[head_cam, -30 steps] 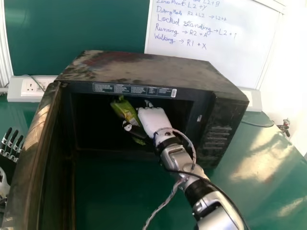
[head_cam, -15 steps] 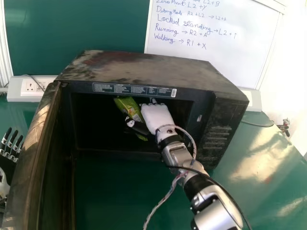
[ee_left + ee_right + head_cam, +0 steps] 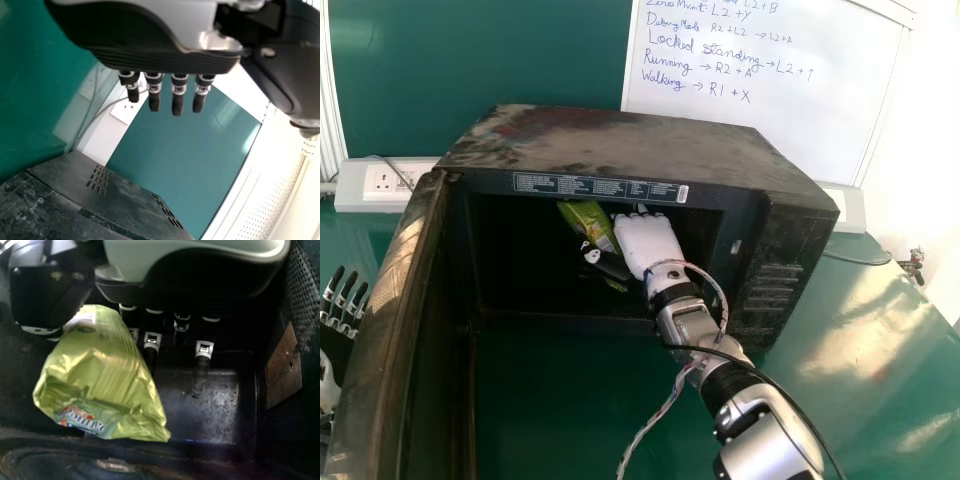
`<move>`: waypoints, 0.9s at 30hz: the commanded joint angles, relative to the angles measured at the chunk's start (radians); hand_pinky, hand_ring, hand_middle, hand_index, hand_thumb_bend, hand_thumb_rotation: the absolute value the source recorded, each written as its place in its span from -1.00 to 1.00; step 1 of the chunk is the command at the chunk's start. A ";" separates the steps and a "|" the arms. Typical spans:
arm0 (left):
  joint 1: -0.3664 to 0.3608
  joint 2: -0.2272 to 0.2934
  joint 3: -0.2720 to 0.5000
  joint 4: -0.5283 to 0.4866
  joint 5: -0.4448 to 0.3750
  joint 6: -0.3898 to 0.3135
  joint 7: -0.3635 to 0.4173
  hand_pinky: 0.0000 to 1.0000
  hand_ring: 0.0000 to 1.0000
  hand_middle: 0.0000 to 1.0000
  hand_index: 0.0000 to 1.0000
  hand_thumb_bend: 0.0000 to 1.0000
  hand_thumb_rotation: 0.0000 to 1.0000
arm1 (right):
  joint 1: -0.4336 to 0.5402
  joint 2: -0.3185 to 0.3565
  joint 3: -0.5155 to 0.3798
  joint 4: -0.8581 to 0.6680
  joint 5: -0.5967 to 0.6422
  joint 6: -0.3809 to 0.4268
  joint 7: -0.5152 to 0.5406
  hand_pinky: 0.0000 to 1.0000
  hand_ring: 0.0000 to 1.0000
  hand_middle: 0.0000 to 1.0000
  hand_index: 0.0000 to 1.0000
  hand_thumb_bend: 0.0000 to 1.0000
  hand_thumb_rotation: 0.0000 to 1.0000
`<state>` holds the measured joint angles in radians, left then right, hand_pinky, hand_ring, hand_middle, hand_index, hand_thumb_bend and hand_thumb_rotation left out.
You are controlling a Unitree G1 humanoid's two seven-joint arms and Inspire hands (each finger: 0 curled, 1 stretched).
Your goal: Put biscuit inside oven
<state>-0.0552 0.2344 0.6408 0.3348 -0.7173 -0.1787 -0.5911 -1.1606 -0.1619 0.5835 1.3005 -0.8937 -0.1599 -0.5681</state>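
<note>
The right hand (image 3: 648,245) was open, the biscuit packet (image 3: 584,218) at its nine o'clock, inside the oven (image 3: 620,145). Left hand (image 3: 346,293), at nine o'clock: spread. Green desk (image 3: 820,400): glare at four o'clock. Whiteboard (image 3: 760,110): one o'clock.

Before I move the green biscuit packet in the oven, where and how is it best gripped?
Probably across the biscuit packet's middle, reaching through the oven's open front from the packet's right side, where the right robot hand is. The packet is longer than wide and lies slanted; its crinkled end looks thin and likely offers less to hold.
</note>
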 commanded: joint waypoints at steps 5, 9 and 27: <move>0.026 -0.034 -0.013 0.048 -0.005 0.018 -0.005 0.04 0.43 0.59 0.75 -0.79 -1.00 | -0.028 0.003 0.010 0.019 0.010 0.004 -0.022 -0.04 -0.11 -0.03 0.07 0.03 -1.00; 0.026 -0.035 -0.013 0.051 -0.005 0.014 -0.011 0.02 0.43 0.61 0.76 -0.80 -1.00 | -0.030 0.003 0.018 0.023 0.011 0.006 -0.002 -0.10 -0.15 -0.04 0.10 0.02 -1.00; 0.023 -0.029 -0.008 0.062 -0.007 0.012 -0.019 0.05 0.45 0.61 0.76 -0.80 -1.00 | -0.024 0.021 0.030 0.022 0.012 0.042 -0.005 -0.01 0.07 -0.02 0.04 0.04 -1.00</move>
<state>-0.0608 0.2402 0.6407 0.3579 -0.7176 -0.1827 -0.6081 -1.1610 -0.1516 0.6100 1.3211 -0.8914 -0.1278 -0.5663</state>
